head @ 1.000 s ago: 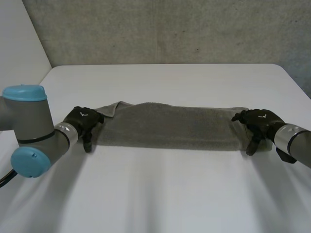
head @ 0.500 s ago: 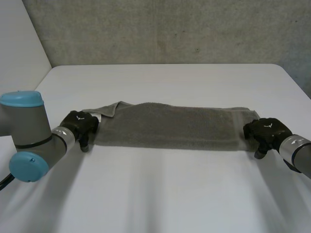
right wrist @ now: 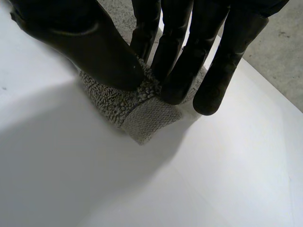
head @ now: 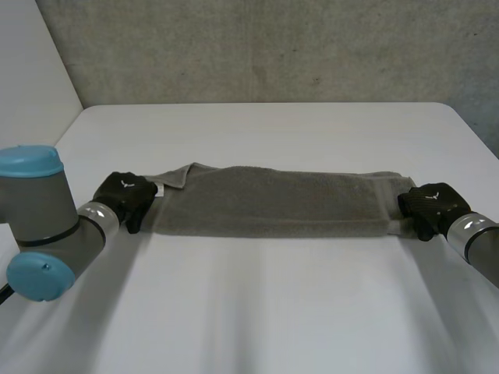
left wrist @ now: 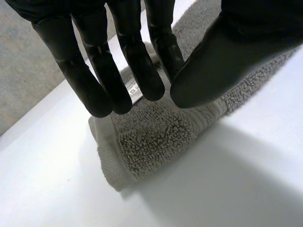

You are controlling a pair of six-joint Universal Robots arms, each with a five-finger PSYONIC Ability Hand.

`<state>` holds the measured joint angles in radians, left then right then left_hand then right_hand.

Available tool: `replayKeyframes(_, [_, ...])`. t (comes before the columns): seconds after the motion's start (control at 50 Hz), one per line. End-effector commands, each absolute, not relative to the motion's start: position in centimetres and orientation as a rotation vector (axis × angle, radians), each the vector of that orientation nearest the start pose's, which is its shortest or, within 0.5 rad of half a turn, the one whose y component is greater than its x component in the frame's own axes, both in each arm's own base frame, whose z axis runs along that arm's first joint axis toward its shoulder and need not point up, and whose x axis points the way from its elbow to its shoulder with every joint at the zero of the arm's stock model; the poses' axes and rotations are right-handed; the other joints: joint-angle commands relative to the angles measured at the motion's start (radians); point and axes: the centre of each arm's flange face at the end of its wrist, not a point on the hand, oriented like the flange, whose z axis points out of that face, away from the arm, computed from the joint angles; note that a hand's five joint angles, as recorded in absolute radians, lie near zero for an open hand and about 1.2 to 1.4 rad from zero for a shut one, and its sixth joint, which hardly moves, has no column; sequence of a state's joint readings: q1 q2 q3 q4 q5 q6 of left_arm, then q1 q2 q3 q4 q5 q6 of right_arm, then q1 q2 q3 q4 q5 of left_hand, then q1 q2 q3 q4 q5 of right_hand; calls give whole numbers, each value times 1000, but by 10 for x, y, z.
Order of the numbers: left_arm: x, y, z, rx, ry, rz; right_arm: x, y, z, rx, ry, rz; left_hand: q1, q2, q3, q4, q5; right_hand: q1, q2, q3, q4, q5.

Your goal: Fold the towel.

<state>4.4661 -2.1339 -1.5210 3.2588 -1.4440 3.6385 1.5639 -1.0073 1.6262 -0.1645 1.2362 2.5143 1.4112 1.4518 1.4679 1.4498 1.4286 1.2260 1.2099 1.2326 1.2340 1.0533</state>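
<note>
Here the towel (head: 269, 206) lies as a long strip flat on the table (head: 273, 312), soft and limp by its look, best taken at its end corners. At one end the right hand (head: 429, 204) pinches a corner between thumb and fingers; at the other, whether the left hand (head: 125, 195) grips I cannot tell.
</note>
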Motion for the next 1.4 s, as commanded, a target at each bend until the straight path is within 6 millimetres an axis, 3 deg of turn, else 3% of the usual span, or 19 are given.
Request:
replayKeyframes(0.02, [-225,-307,148,1040,2356,-1740,150,-348,123,-1044,2479,-1736,-85,-126,-142,-124,-277,-445,-429,-452,-453,-447])
replayKeyframes(0.06, [-223,-298,151,1044,2360,-1742,144,-352,130,-1026,2491,-1761,-85,-126,-142,-124,-277,-638,-622,-645,-646,-640])
replayKeyframes(0.18, [-222,-291,153,1048,2359,-1746,139,-354,133,-1010,2495,-1777,-126,-167,-183,-165,-318,-662,-646,-669,-670,-664])
replayKeyframes(0.22, [-224,-292,155,1048,2337,-1774,139,-354,132,-1019,2494,-1776,-424,-464,-480,-462,-615,-642,-626,-649,-650,-644])
replayKeyframes(0.24, [-224,-292,155,1048,2336,-1775,139,-354,132,-1019,2494,-1776,-426,-466,-482,-464,-618,-642,-626,-648,-650,-644])
replayKeyframes(0.26, [-226,-293,156,1050,2323,-1789,139,-354,132,-1025,2493,-1774,-620,-661,-677,-659,-812,-639,-623,-646,-647,-641])
replayKeyframes(0.38, [-229,-306,159,1041,2280,-1837,139,-353,129,-1023,2492,-1762,-854,-894,-910,-892,-1046,-662,-646,-669,-670,-664])
replayKeyframes(0.54, [-227,-327,148,1018,2284,-1829,140,-351,128,-1016,2492,-1749,-904,-945,-961,-943,-1096,-827,-811,-833,-835,-828])
replayKeyframes(0.72, [-227,-336,132,1020,2310,-1795,144,-348,125,-1018,2443,-1737,-895,-936,-952,-934,-1087,-809,-793,-816,-817,-811])
replayKeyframes(0.84, [-227,-340,124,1020,2326,-1774,145,-352,111,-995,2456,-1691,-878,-918,-934,-916,-1070,-768,-752,-775,-776,-770])
replayKeyframes(1.12, [-227,-343,118,1019,2333,-1764,142,-367,101,-991,2467,-1703,-810,-851,-867,-849,-1002,-378,-362,-384,-386,-380])
replayKeyframes(1.16, [-227,-343,115,1022,2338,-1756,142,-367,101,-991,2467,-1705,-764,-804,-820,-802,-956,-27,-11,-34,-35,-29])
replayKeyframes(1.22, [-227,-344,113,1023,2341,-1752,142,-367,101,-987,2468,-1705,-716,-757,-773,-755,-908,170,186,163,162,168])
replayKeyframes(1.4, [-227,-342,115,1020,2340,-1753,142,-366,110,-965,2458,-1728,-716,-757,-773,-755,-908,170,186,164,162,168])
